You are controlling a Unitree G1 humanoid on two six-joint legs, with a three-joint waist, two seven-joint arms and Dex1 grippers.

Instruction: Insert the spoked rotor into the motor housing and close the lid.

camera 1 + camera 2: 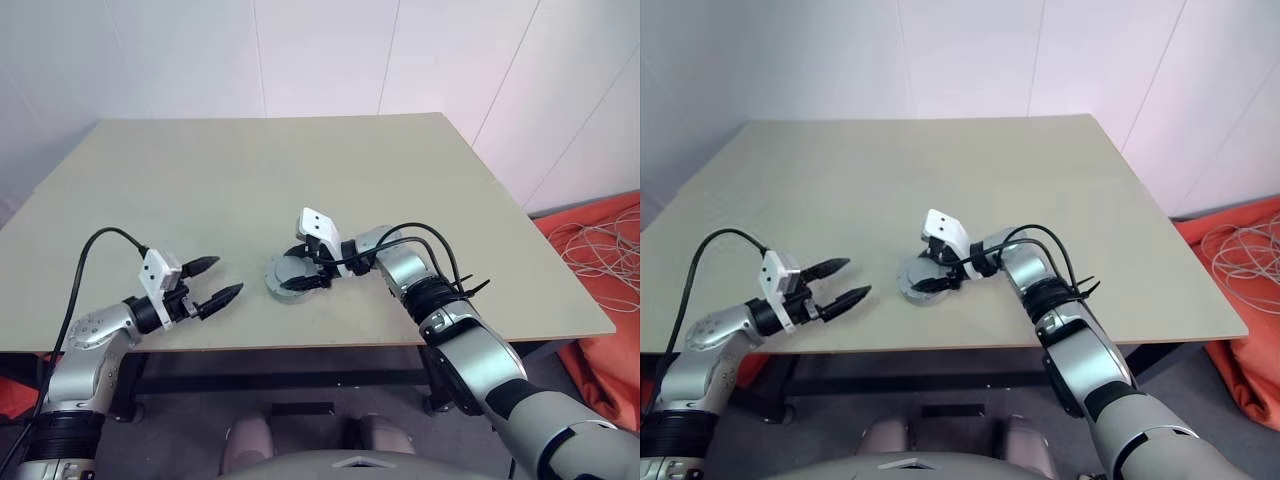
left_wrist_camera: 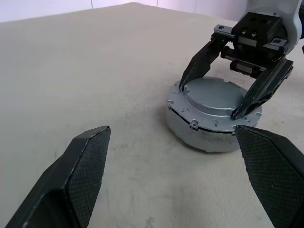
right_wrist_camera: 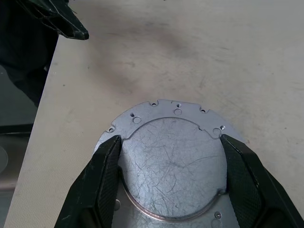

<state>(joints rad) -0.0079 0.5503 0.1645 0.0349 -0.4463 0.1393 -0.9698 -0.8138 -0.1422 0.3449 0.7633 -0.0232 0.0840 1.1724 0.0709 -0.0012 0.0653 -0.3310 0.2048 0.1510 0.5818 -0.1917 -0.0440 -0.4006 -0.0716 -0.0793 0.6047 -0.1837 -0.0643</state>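
Observation:
The motor housing (image 1: 273, 285), a short round grey metal cup, stands near the table's front edge, in the middle. The lid (image 2: 211, 92) lies on top of it, plain grey side up, and covers the inside. The spoked rotor is hidden. My right gripper (image 1: 292, 270) reaches in from the right, and its two fingers (image 3: 107, 166) press on opposite edges of the lid (image 3: 173, 161). My left gripper (image 1: 227, 277) hovers a short way to the left of the housing (image 2: 199, 135), pointing at it, open and holding nothing.
The beige table (image 1: 250, 180) ends just in front of the housing. On the floor to the right lie an orange cloth (image 1: 610, 360) and a coil of pale cable (image 1: 600, 250). White walls stand behind the table.

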